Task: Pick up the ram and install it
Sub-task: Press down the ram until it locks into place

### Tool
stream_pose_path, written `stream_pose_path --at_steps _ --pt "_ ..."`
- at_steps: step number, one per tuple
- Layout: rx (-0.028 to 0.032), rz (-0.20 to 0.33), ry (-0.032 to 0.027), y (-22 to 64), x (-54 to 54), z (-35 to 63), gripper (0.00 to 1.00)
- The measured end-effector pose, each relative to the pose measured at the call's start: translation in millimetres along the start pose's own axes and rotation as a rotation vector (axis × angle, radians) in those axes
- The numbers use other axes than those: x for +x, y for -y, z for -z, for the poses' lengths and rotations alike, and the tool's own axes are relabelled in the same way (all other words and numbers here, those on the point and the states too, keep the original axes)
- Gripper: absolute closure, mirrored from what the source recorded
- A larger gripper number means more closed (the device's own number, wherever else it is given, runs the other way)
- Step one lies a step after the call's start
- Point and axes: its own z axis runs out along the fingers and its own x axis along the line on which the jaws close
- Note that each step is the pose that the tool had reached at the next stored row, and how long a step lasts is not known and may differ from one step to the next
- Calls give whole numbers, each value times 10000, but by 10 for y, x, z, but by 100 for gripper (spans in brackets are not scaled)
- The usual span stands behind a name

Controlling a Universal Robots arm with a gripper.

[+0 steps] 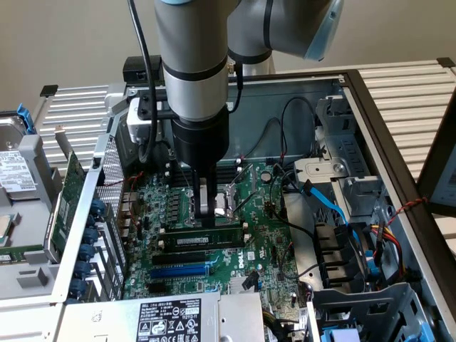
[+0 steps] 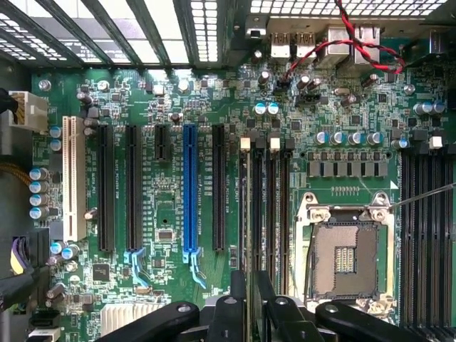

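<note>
The ram [image 1: 191, 241], a long green stick with black chips and a white label, stands on edge in a black memory slot on the motherboard [image 1: 263, 242], between white clips. My gripper [image 1: 206, 215] comes straight down onto the middle of its top edge, fingers slightly apart around it. In the wrist view the black fingers [image 2: 239, 310] reach in from the picture's edge. The ram [image 2: 254, 242] runs away from them edge-on, as a thin dark strip in line with the memory slots.
The empty CPU socket [image 1: 229, 199] lies just behind the ram. Black and blue expansion slots [image 1: 182, 272] lie in front of it. Blue and black cables [image 1: 335, 206] and drive bays crowd the exterior view's right. A green expansion card [image 1: 71, 187] leans outside the case.
</note>
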Motion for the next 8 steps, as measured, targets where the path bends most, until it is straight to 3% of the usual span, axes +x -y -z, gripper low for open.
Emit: stream_pose_path --at_steps 2,8 --pt "-1 1 -1 -1 -2 -2 89" --pt "-13 -1 -4 -2 -2 -8 90"
